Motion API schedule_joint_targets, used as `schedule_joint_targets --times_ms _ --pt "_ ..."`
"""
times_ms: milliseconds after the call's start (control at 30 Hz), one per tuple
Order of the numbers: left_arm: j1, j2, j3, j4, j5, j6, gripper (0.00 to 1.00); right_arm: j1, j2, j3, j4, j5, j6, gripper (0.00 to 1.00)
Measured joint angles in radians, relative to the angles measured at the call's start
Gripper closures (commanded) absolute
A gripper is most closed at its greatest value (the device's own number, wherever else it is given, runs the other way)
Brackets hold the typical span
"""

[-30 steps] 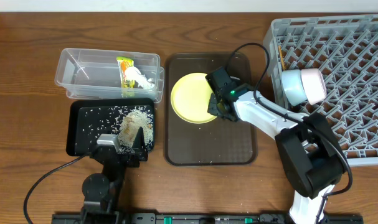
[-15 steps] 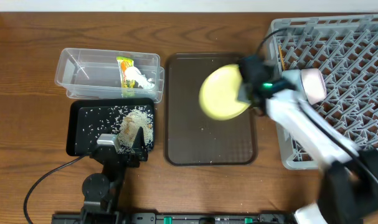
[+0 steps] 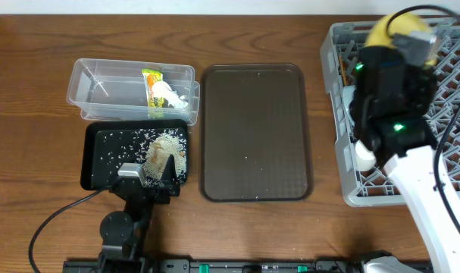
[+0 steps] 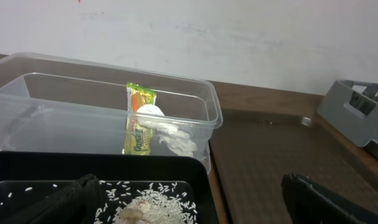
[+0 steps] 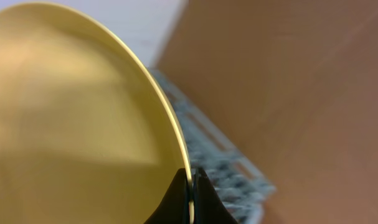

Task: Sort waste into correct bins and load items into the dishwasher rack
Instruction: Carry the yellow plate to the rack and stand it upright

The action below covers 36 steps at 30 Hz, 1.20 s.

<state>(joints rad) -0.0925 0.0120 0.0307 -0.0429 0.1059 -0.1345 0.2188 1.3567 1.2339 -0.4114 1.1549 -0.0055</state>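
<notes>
My right gripper (image 5: pixel 191 186) is shut on the rim of the pale yellow plate (image 5: pixel 76 118) and holds it up on edge above the grey dishwasher rack (image 3: pixel 343 186); the plate (image 3: pixel 381 32) shows at the rack's far edge. The right arm hides the bowls, but the chopsticks show. The clear tub (image 3: pixel 97 87) holds the snack wrapper (image 3: pixel 151 85) and the white tissue (image 3: pixel 173 98); both also show in the left wrist view, wrapper (image 4: pixel 139 121) and tissue (image 4: pixel 167 134). The black tray (image 3: pixel 97 155) holds rice and scraps (image 3: pixel 163 150). My left gripper (image 4: pixel 195 202) is open over the tray's near edge.
A dark brown serving tray (image 3: pixel 254 133) lies between the bins and the rack, with a few stray grains on it. A cable runs from the left arm across the front left of the wooden table (image 3: pixel 32 152).
My right gripper has lifted the yellow plate off the brown serving tray and carried it right and back, up over the rack. The left arm has not moved.
</notes>
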Motion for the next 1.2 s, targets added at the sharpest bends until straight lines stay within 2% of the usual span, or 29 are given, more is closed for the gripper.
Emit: schedule_joint_targets --times_ms 200,467,633,933,1000,1033,1200 --pt "0.0 0.0 0.0 0.0 0.0 0.0 0.05 -0.156 0.098 0.0 0.071 0.071 -0.177 0.99" --pt "0.0 0.0 0.0 0.0 0.0 0.0 0.05 -0.284 0.231 0.0 0.104 0.084 -0.266 0.99" --pt "0.0 0.0 0.0 0.0 0.0 0.0 0.05 -0.278 0.283 0.0 0.109 0.051 -0.277 0.99" --pt "0.0 0.0 0.0 0.0 0.0 0.0 0.05 -0.175 0.323 -0.001 0.182 0.026 -0.37 0.99" --pt "0.0 0.0 0.0 0.0 0.0 0.0 0.05 -0.165 0.323 -0.001 0.189 0.014 -0.396 0.94" --pt "0.0 0.0 0.0 0.0 0.0 0.0 0.05 -0.163 0.323 -0.001 0.189 0.007 -0.408 0.89" --pt "0.0 0.0 0.0 0.0 0.0 0.0 0.05 -0.136 0.323 -0.001 0.183 -0.024 -0.442 0.55"
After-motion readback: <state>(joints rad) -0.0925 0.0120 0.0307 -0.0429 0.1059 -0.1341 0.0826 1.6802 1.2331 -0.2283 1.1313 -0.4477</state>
